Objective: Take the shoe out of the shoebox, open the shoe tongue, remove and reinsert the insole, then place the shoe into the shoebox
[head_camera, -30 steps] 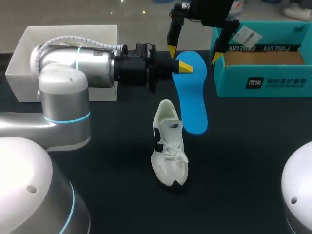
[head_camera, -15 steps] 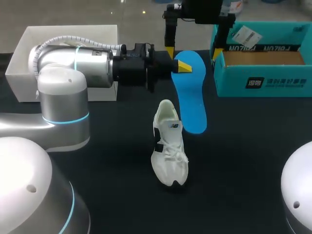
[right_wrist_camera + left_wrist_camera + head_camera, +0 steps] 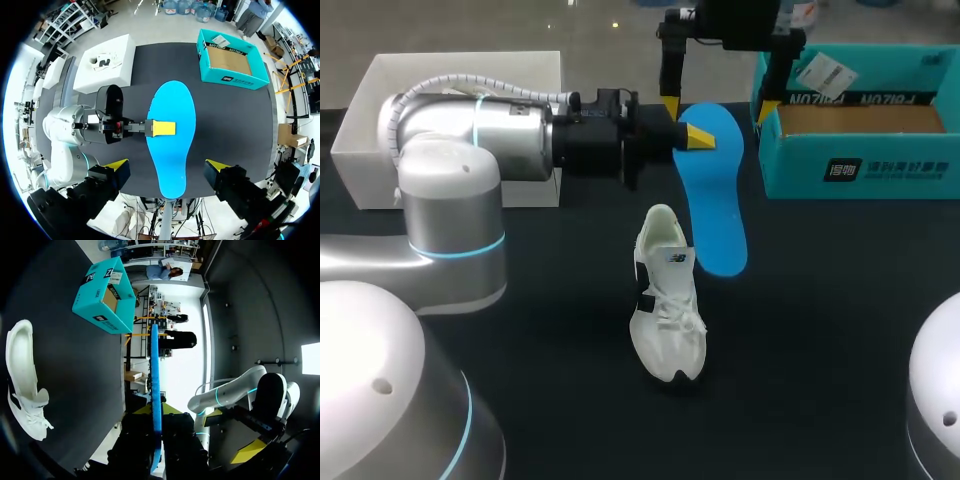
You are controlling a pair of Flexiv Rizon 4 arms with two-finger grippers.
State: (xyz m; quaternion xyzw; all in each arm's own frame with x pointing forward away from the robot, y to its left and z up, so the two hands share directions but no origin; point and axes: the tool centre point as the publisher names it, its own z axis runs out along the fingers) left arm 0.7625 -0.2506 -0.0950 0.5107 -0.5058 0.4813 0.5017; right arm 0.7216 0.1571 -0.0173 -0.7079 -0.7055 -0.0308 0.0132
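Note:
A blue insole [image 3: 712,190] hangs above the table, with my left gripper [image 3: 695,137] shut on its edge near the far end. In the left wrist view the insole [image 3: 155,380] shows edge-on between the fingers of the left gripper [image 3: 156,412]. The white shoe [image 3: 667,295] lies on the dark table in front of the insole, apart from both grippers. My right gripper [image 3: 718,100] hovers open above the insole's far end, one finger on either side. From the right wrist, the insole [image 3: 172,135] lies under the open right gripper [image 3: 166,167]. The teal shoebox [image 3: 860,140] stands open at the back right.
A white box [image 3: 380,110] stands at the back left behind my left arm; the right wrist view shows another shoe [image 3: 106,61] on it. The dark table [image 3: 820,330] is bare in front and to the right of the white shoe.
My right gripper has swung from a tilted stance to square over the insole's far end. The left gripper, insole and shoe have stayed put.

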